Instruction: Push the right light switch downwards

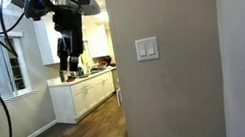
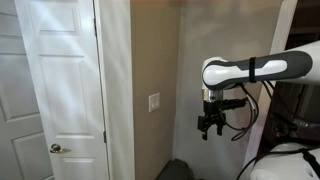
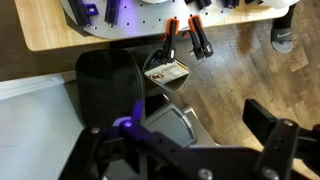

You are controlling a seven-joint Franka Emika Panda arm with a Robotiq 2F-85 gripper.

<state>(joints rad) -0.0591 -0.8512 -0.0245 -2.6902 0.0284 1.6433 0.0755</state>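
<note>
A small white wall plate (image 1: 147,49) with two tall rocker paddles sits on the beige wall. The right light switch (image 1: 151,48) is its right-hand paddle. In an exterior view the plate (image 2: 154,102) shows at an angle and the paddles can be told apart. My gripper (image 1: 70,49) hangs fingers down in mid-air, well away from the wall and apart from the plate. It also shows in an exterior view (image 2: 210,126). In the wrist view the gripper (image 3: 180,128) is open and empty, looking down at the floor; the switch is out of that view.
A white panel door (image 2: 60,80) with a knob (image 2: 55,148) stands beside the wall corner. Kitchen cabinets (image 1: 84,93) lie behind the gripper. Below it are wood floor (image 3: 235,75), a black seat-like object (image 3: 110,80) and a wooden tabletop (image 3: 60,30) with orange-tipped spring clamps (image 3: 172,38).
</note>
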